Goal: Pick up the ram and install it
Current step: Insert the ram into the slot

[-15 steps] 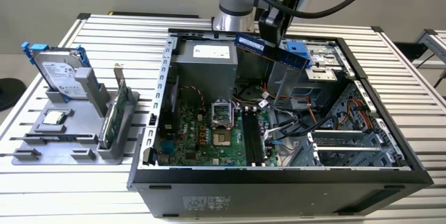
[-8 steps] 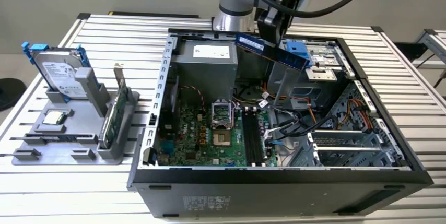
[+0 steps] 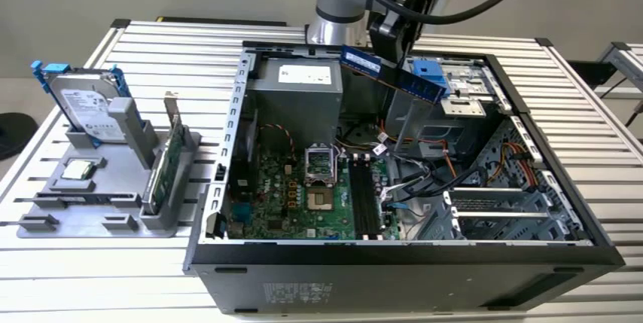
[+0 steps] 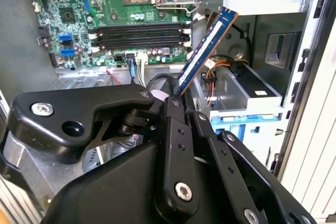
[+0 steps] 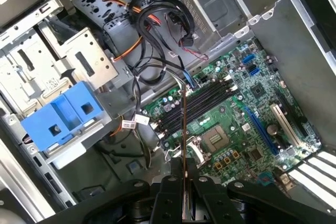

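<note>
Slatted table (image 3: 592, 112) carries an open computer case (image 3: 402, 255). The gripper (image 4: 174, 100) pinches the ram (image 3: 392, 72) above its far side, well apart from the memory slots (image 4: 139, 34). Seemingly tilted, the stick could jam crooked or snag cables (image 5: 157, 19).

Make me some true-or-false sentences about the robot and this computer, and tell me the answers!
1. The gripper holds the ram in the air above the open computer case. True.
2. The ram is pushed into the memory slots. False: the slots are empty, and the ram is up in the gripper.
3. The hard drive stands on the grey holder outside the case. True.
4. The hard drive has red rails. False: they are blue.
</note>
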Tool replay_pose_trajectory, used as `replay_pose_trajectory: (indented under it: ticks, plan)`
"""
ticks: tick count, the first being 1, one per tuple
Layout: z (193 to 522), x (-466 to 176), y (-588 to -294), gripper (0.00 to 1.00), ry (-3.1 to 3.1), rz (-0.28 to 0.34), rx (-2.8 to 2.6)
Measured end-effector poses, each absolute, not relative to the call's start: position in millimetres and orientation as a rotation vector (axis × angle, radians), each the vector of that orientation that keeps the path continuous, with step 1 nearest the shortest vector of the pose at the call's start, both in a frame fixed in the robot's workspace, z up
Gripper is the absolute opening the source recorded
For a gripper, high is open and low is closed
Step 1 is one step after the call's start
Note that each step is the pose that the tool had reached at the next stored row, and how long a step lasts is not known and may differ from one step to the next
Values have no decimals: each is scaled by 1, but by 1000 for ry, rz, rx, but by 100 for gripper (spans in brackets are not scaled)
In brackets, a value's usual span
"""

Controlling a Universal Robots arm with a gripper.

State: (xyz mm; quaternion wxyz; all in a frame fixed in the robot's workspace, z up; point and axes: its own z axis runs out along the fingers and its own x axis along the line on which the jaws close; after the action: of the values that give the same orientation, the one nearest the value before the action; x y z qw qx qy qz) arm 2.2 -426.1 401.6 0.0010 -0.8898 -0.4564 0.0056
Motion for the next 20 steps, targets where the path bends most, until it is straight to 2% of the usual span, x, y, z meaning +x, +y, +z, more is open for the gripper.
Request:
replay_pose_trajectory:
  ticks: [20]
  plan:
    - [402, 2, -426, 0, -1306, 17, -2855]
